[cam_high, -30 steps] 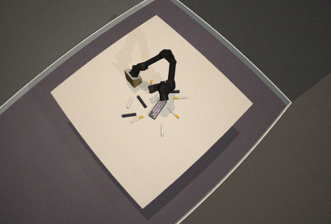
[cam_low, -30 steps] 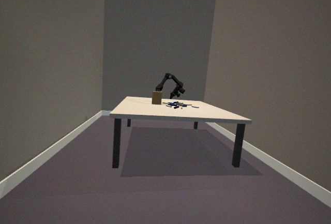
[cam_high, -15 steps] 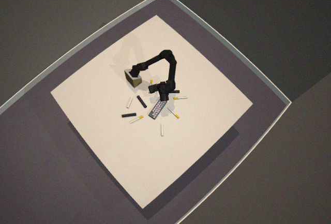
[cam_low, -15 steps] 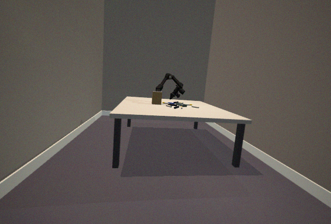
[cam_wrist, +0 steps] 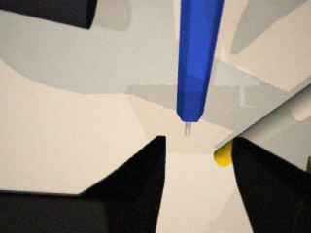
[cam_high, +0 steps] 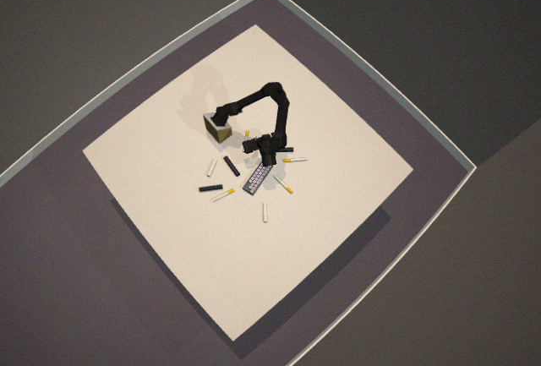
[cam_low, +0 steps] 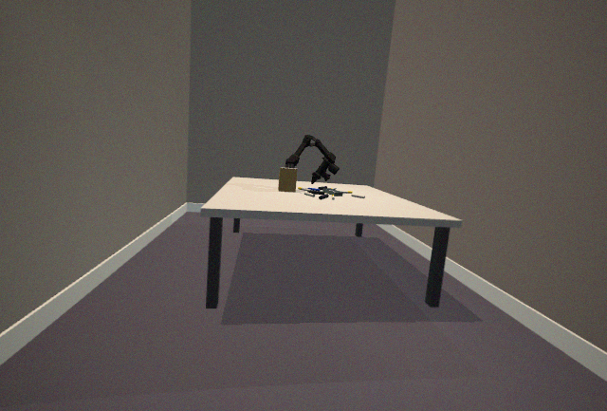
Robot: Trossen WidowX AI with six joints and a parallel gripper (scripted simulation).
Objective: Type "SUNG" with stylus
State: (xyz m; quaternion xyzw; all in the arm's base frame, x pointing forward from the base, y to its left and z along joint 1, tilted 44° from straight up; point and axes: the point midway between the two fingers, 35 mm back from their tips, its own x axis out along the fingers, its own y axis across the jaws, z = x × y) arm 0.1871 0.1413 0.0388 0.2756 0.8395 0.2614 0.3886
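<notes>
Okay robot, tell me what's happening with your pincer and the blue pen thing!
Pincer open, holding nothing. Blue stylus ahead of the tips, not gripped. Yellow-ended white stick close by one finger, could get bumped.

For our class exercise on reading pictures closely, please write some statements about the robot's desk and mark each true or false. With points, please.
1. The blue stylus (cam_wrist: 194, 63) is clamped in the end effector (cam_high: 268, 164) (cam_low: 313, 182) (cam_wrist: 198, 145). False: the end effector is open, and nothing is between its fingertips.
2. The stylus's thin tip points toward the gap between the fingertips in the wrist view. True.
3. The keyboard (cam_high: 258, 179) lies on the desk (cam_high: 188, 239) (cam_low: 274, 204). True.
4. The arm (cam_high: 282, 112) (cam_low: 323, 149) stretches out in one straight line. False: it is bent.
5. The desk top is pale. True.
6. The desk's legs (cam_low: 213, 264) (cam_low: 437, 267) are white. False: they are dark.
</notes>
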